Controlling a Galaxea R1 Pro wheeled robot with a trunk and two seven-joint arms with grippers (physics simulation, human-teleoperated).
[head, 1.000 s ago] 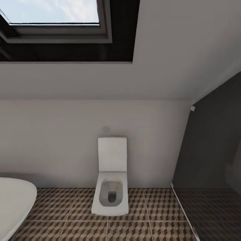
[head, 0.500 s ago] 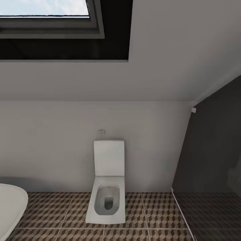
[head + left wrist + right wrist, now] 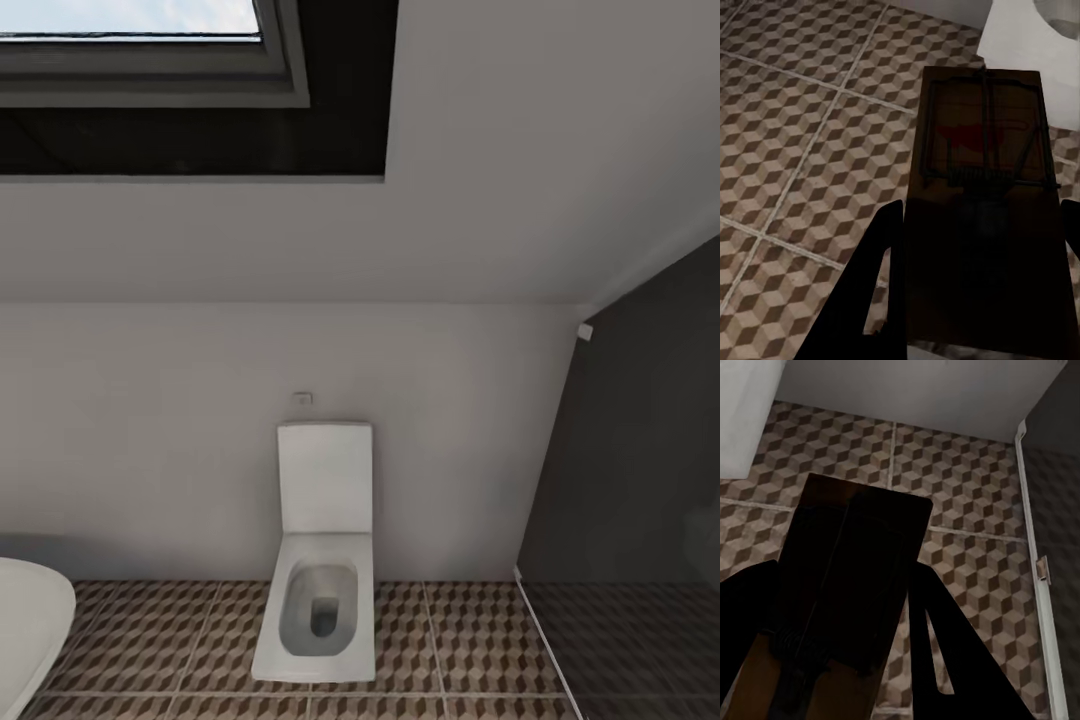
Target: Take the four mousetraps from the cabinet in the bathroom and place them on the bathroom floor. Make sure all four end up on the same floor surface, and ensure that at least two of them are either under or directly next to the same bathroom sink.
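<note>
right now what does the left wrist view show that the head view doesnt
Left wrist alone: a mousetrap held between the left gripper fingers, wire spring and red spot facing the camera, above the tiles. Head view alone: the whole toilet with its lid raised, the skylight, the sloped ceiling, the dark shower partition. Both: the cube-patterned bathroom floor and some white porcelain.

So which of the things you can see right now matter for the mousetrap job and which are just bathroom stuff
Part of the job:
- mousetrap held between the left gripper fingers
- mousetrap held in the right gripper
- patterned floor, where they go

Just there:
- toilet
- skylight
- dark shower floor
- white rounded fixture at the edge of the head view
</note>
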